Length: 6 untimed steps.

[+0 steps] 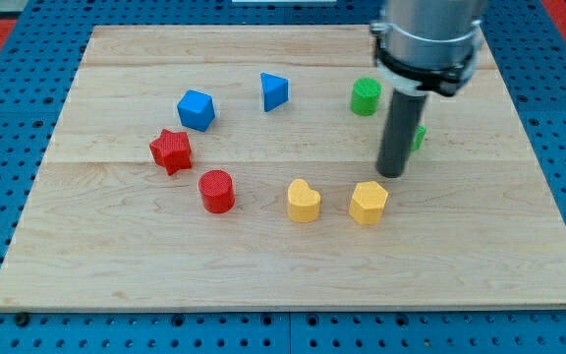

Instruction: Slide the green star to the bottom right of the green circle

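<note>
The green circle [366,96] stands near the view's top right of the wooden board. The green star [419,137] is below and to the right of it, mostly hidden behind my rod; only a sliver shows at the rod's right edge. My tip [391,174] rests on the board just left of and below the green star, apparently touching it, and just above the yellow hexagon [368,203].
A yellow heart [304,201] lies left of the yellow hexagon. A red cylinder [216,191] and a red star [171,150] sit at the left. A blue cube [196,109] and a blue triangle [274,91] lie toward the top. The wooden board [116,265] sits on a blue pegboard.
</note>
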Motion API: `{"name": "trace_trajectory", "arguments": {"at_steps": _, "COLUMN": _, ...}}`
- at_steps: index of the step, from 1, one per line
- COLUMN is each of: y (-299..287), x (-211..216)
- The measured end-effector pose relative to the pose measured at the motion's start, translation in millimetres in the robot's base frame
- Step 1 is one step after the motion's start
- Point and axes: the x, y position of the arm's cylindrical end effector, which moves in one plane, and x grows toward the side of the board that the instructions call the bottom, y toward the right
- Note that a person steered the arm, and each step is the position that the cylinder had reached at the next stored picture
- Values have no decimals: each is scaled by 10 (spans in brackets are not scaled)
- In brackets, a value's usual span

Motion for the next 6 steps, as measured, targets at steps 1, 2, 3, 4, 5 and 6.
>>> {"name": "trace_trajectory", "arguments": {"at_steps": 1, "y": 59, "x": -238}}
{"name": "trace_trajectory", "arguments": {"at_steps": 2, "y": 123, "x": -489}}
{"name": "trace_trajectory", "arguments": {"at_steps": 3, "y": 258, "x": -404}}
{"name": "trace_trajectory", "arguments": {"at_steps": 4, "y": 558, "x": -216}}
{"name": "trace_trajectory", "arguments": {"at_steps": 5, "y": 671, "x": -188}}
{"name": "trace_trajectory", "arguments": {"at_steps": 6, "y": 672, "x": -180}}
